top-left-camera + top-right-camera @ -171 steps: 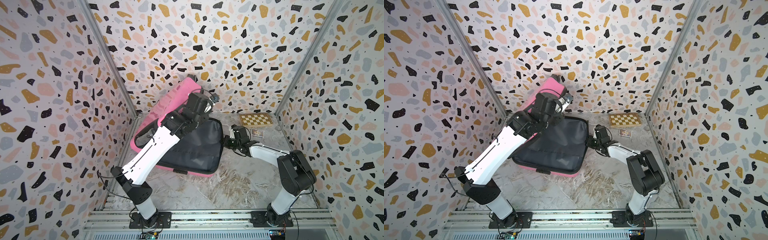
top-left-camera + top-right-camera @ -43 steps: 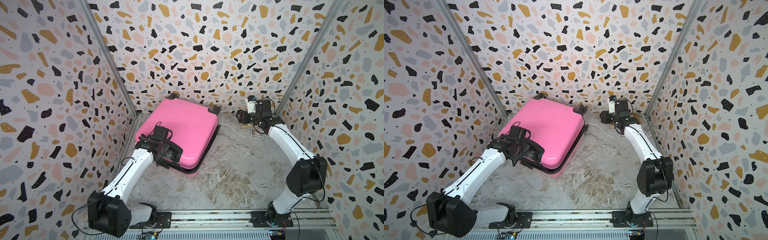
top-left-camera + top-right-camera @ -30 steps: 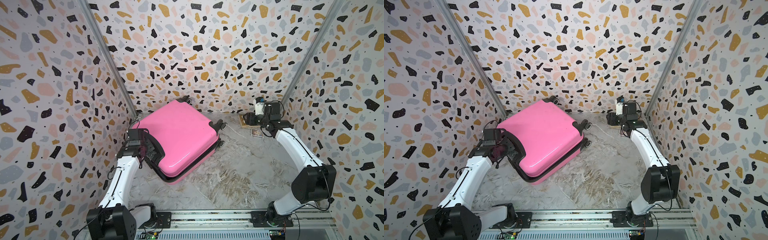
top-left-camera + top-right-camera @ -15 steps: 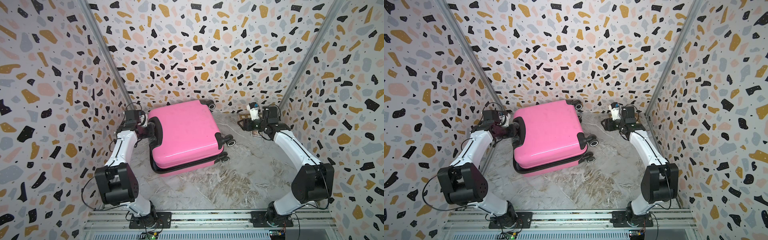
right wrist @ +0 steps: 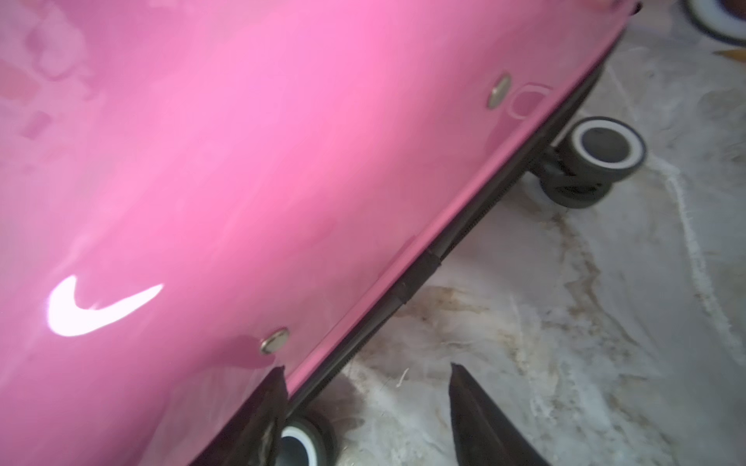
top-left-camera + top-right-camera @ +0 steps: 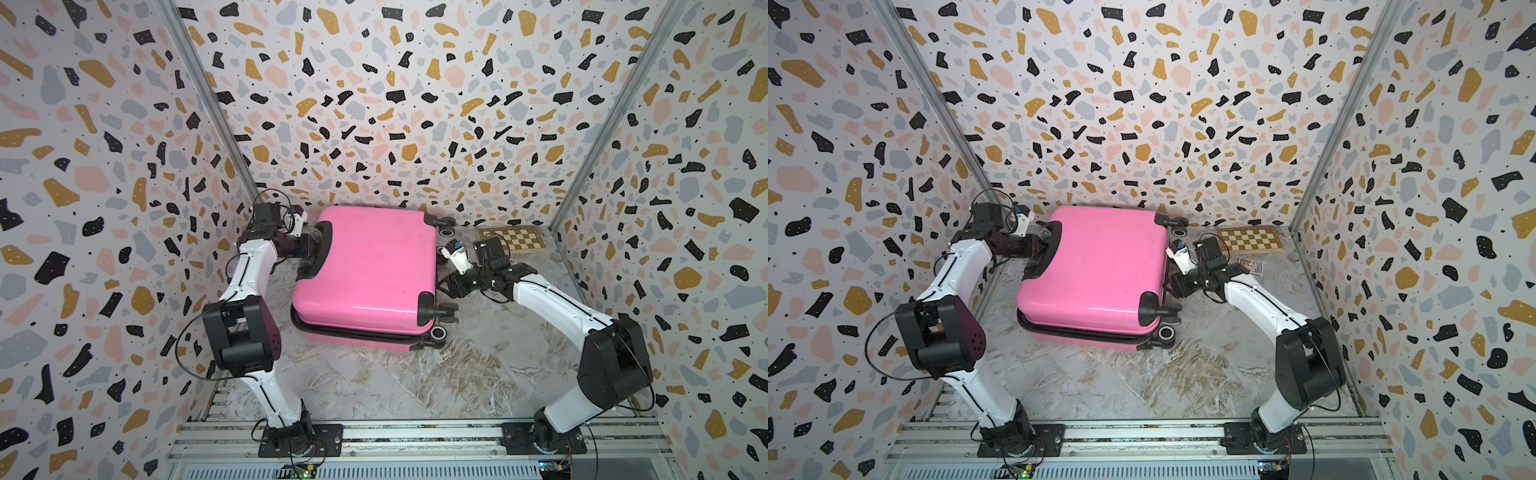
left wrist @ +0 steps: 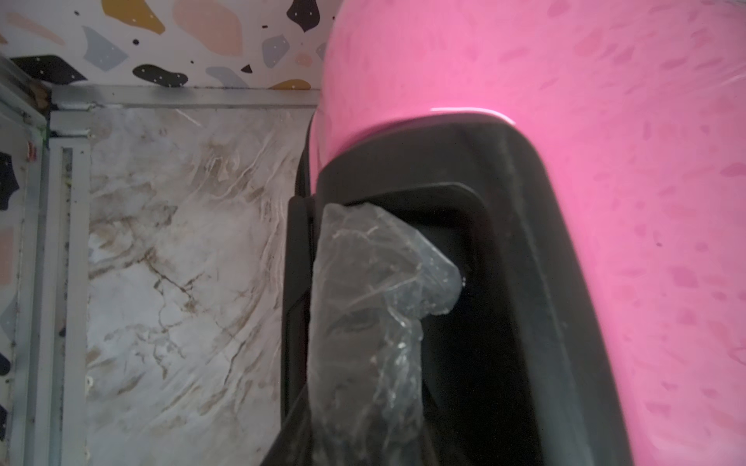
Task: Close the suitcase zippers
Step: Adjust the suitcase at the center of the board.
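**Left gripper** (image 6: pixel 311 246): at the suitcase's black handle (image 6: pixel 323 254). In the left wrist view the film-wrapped handle (image 7: pixel 371 322) sits between the black fingers. The jaws grip it.

**Suitcase** (image 6: pixel 365 270): flat on the marbled floor (image 6: pixel 415 386) near the back wall, wheels (image 6: pixel 438 332) to the right. The zipper (image 6: pixel 357 333) is a dark band between the shells.

**Right gripper** (image 5: pixel 367 367): jaws apart and empty at the wheel end, one finger by the pink shell, the other over the floor.

**Chessboard** (image 6: pixel 515 240): back right corner.
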